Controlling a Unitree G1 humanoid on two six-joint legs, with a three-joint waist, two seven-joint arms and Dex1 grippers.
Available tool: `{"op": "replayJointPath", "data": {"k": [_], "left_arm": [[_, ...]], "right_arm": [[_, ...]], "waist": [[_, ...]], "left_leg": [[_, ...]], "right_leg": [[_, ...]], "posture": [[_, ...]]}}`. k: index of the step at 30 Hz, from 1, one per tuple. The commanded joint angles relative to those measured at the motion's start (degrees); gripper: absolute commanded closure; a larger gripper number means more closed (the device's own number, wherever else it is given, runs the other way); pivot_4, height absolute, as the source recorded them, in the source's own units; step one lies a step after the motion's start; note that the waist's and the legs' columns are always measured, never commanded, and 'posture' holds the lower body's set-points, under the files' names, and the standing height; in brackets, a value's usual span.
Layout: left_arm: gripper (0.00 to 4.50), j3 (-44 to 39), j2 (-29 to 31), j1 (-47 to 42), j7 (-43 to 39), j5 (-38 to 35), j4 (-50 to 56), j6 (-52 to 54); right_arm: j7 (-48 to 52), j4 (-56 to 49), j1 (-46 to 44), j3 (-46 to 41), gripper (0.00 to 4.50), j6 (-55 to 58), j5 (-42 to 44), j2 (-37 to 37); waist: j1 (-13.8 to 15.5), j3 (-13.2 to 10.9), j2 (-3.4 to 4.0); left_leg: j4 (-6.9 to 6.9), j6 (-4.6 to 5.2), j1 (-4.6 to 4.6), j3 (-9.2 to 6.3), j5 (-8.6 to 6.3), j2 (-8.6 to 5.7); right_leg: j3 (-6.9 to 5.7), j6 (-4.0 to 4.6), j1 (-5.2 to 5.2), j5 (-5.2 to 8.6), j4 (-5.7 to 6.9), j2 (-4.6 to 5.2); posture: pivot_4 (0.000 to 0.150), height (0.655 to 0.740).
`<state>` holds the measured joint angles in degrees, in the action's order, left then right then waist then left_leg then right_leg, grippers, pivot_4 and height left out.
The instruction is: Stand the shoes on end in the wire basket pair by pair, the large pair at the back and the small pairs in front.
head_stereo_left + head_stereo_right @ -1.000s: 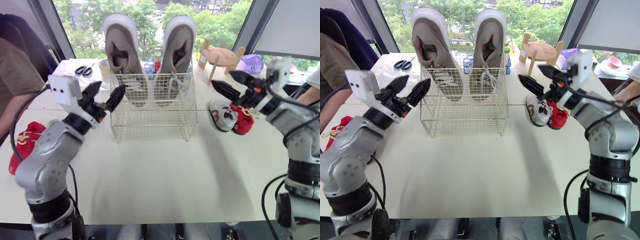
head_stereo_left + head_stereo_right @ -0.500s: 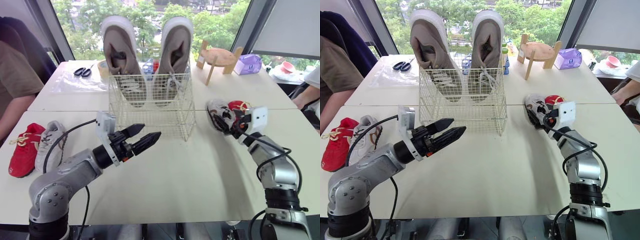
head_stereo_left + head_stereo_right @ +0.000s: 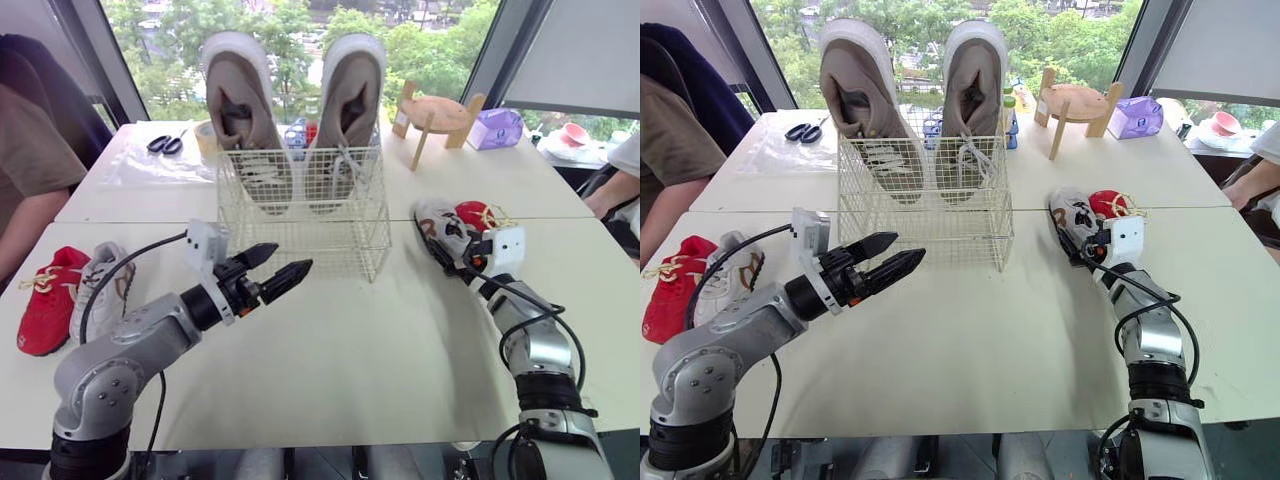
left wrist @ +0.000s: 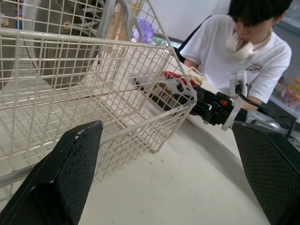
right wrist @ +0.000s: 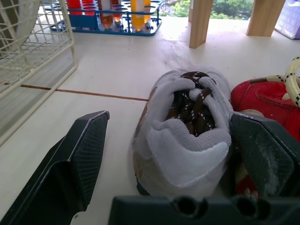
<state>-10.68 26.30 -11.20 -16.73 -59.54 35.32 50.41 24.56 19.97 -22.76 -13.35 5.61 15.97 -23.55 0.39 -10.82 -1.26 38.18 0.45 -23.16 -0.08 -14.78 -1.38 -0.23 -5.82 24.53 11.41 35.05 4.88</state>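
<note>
Right pincer [image 3: 1090, 243] has dropped, spread wide around grey shoe [image 5: 183, 140]; small pair's pickup looks imminent.

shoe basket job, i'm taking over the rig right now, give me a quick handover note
Left gripper: jaws open, empty, hovering in front of the wire basket.
Right gripper: jaws open, straddling the small grey shoe on the table right of the basket, not closed on it. A small red shoe lies beside it.
Done: large pair stands on end at the back of the basket.
Left: all four small shoes. The second red shoe and second grey shoe lie on the table at the left.
</note>
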Motion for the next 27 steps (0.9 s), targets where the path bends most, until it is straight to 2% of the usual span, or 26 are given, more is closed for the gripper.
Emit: {"op": "replayJointPath", "data": {"k": [1, 2, 6, 9, 10, 11, 17, 22, 25, 27], "left_arm": [[0.0, 0.71, 0.01, -0.84, 0.11, 1.44, 0.47, -2.03], [0.0, 0.85, 0.12, -0.89, 0.05, 1.75, 0.45, -2.18], [0.0, 0.27, 2.17, -0.92, -1.16, 2.72, 0.34, -2.29], [0.0, -3.7, 4.77, -2.1, -2.87, -1.82, -1.08, -1.13], [0.0, -4.9, 5.63, -2.6, -3.26, -3.29, -1.6, -0.9], [0.0, -5.73, 6.36, -3.07, -3.47, -3.99, -2.11, -0.96], [0.0, -15.12, 7.26, -11.36, 0.89, -21.02, -11.05, -1.45], [0.0, -18.22, 10.49, -20.11, 5.09, -31.18, -18.94, -1.78], [0.0, -19.35, 12.67, -24.95, 6.42, -34.93, -23.25, -2.21], [0.0, -20.0, 14.34, -28.69, 6.39, -36.02, -27.41, -2.37]], "right_arm": [[-1.08, 3.39, -1.22, 1.4, 0.57, -2.41, -2.59, 0.8], [-2.16, 4.32, -1.48, 1.47, 0.89, -3.39, -3.29, 1.19], [-4.3, 5.34, -1.86, 1.72, 2.81, -5.46, -4.71, 2.3], [-4.92, 3.59, -1.83, 1.57, 4.15, -5.26, -4.52, 2.84], [-5.25, 2.74, -2.01, 1.27, 4.33, -5.05, -4.23, 2.89], [-5.68, 1.84, -2.38, 0.87, 4.36, -4.73, -3.86, 2.91], [-9.28, -8.16, -14.11, -4.79, 4.36, 0.03, 2.73, 0.04], [-11.48, -12.5, -33.86, -7.87, 4.36, 1.61, 4.65, -7.98], [-2.76, -13.11, -43.03, -6.32, 4.36, 3.56, 9.97, -11.33], [8.37, -15.83, -46.63, -2.62, 4.36, 7.38, 14.75, -13.79]], "waist": [[-0.04, 0.0, 0.01], [-0.11, 0.0, 0.0], [-0.32, 0.01, 0.01], [-0.62, 0.01, 0.01], [-0.73, 0.01, 0.01], [-0.81, 0.0, 0.02], [-1.1, -0.21, 0.37], [-0.93, -0.27, 0.46], [-1.0, -0.27, 0.44], [-1.08, -0.24, 0.4]], "left_leg": [[0.0, 0.0, 0.0, 0.0, 0.0, 0.0], [0.0, 0.0, 0.01, 0.0, 0.0, 0.01], [-0.02, 0.0, 0.02, -0.01, 0.0, 0.04], [-0.03, 0.0, 0.02, -0.01, 0.0, 0.06], [-0.03, 0.0, 0.02, -0.03, 0.0, 0.06], [-0.03, 0.0, 0.01, -0.05, 0.0, 0.06], [-0.03, 0.0, -0.04, -0.05, 0.0, 0.05], [-0.05, -0.03, -0.3, -0.05, 0.02, 0.04], [-0.17, -0.02, -0.28, -0.07, 0.02, 0.05], [-0.18, 0.0, -0.24, -0.09, 0.0, 0.11]], "right_leg": [[0.0, 0.0, 0.0, 0.0, 0.0, 0.0], [0.0, 0.0, 0.0, 0.0, 0.0, 0.0], [0.0, 0.0, 0.0, 0.0, 0.0, -0.04], [0.0, 0.02, -0.01, 0.01, 0.0, -0.06], [0.0, 0.02, 0.0, 0.01, 0.0, -0.06], [0.0, 0.03, 0.0, 0.02, 0.0, -0.06], [0.0, 0.0, 0.08, 0.01, 0.0, -0.04], [-0.01, -0.18, 0.39, -0.1, 0.06, -0.05], [-0.01, -0.17, 0.37, -0.07, -0.02, -0.08], [-0.02, -0.16, 0.3, -0.07, -0.07, -0.15]], "posture": [[0.15, 0.74], [0.15, 0.74], [0.15, 0.74], [0.15, 0.74], [0.15, 0.74], [0.15, 0.74], [0.15, 0.74], [0.15, 0.74], [0.15, 0.74], [0.15, 0.74]]}}
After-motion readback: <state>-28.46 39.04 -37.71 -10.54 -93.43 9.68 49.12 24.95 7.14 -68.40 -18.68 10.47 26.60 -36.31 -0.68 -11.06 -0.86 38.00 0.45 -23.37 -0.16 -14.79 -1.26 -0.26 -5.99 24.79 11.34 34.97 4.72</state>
